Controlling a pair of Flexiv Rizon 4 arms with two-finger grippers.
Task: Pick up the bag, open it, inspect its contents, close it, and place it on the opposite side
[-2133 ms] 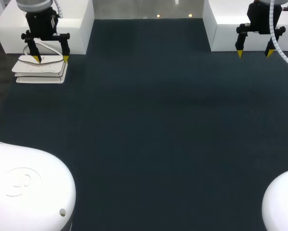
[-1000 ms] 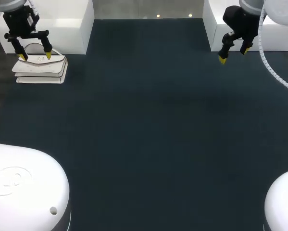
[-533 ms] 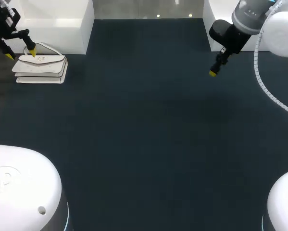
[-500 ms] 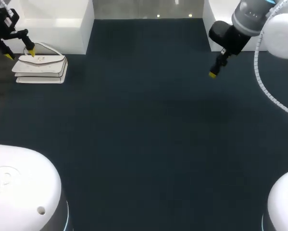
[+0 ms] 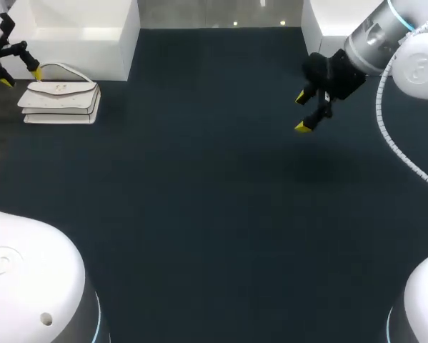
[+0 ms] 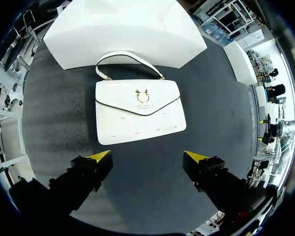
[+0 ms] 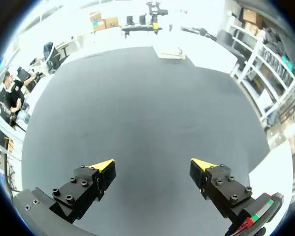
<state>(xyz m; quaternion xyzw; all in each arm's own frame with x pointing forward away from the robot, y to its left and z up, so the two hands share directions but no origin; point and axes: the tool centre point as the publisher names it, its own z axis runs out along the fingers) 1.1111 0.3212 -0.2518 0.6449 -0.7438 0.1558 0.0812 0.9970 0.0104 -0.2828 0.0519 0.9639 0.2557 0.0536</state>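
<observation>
The white handbag lies flat at the table's far left, flap shut, its handle toward the white block behind it. My left gripper hovers open just past the bag's left end, holding nothing. In the left wrist view the bag lies ahead of the open gripper, clear of both fingers. My right gripper is open and empty above the dark mat, right of the middle at the back. The right wrist view has the gripper over bare mat, with the bag small at the far side.
A white block stands at the back left, right behind the bag, and another white block at the back right. The dark mat covers the table. My arms' white bases fill the front corners.
The left gripper has drifted left, from over the bag to beyond its left end. The right arm has swung left and forward over the mat, turning its gripper. The bag has not moved.
</observation>
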